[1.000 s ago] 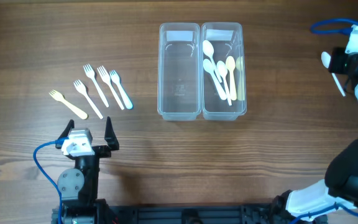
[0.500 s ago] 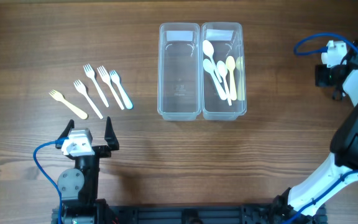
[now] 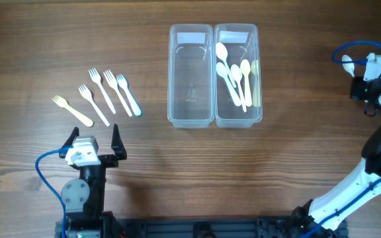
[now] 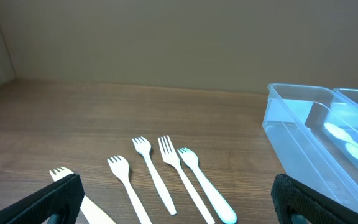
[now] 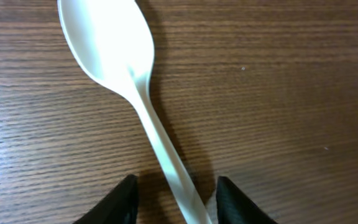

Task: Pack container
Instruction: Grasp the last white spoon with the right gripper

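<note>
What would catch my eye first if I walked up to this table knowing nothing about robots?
Probably the clear container in the middle of the table, its right trough holding several pale spoons and its left trough bare. Next, the five forks lined up on the wood to the left, just beyond the left tool, which is wide open. At the far right, the right tool straddles the handle of one more spoon.
</note>
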### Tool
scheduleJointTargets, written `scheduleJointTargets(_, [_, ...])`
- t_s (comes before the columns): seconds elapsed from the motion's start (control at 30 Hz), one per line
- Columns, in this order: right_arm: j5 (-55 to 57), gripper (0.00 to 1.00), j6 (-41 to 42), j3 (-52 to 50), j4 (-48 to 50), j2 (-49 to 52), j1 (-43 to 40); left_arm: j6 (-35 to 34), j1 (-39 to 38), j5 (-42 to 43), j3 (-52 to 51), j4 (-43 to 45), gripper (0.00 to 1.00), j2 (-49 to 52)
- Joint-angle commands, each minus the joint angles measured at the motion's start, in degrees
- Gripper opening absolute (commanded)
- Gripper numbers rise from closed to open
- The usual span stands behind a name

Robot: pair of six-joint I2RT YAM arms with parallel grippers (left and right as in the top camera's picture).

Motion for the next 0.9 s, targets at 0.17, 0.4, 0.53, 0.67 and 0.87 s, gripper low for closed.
scheduleJointTargets(0.17, [-6.51,0.18,2.29,0.22,-0.22,2.32,0.15,1.07,-0.33,0.50,-0.48,0.17,1.00,-0.42])
scheduleJointTargets(0.4, [-8.61,0.04,12.74,0.24,0.02,2.10,0.81,1.07,-0.33,0.50,-0.48,0.17,1.00,-0.42])
scheduleJointTargets(0.53, [-8.61,0.04,13.97,0.24,-0.09,-0.17,2.56,1.07,-0.33,0.50,-0.48,0.17,1.00,-0.42])
scheduleJointTargets(0.67, [-8.61,0.04,15.65,0.24,-0.22,-6.32,6.21,1.07,-0.33,0.50,-0.48,0.17,1.00,-0.42])
scheduleJointTargets(0.87, [-11.13,0.04,19.23,0.24,-1.53,-15.87,13.25,1.07,-0.33,0.50,-0.48,0.17,1.00,-0.42])
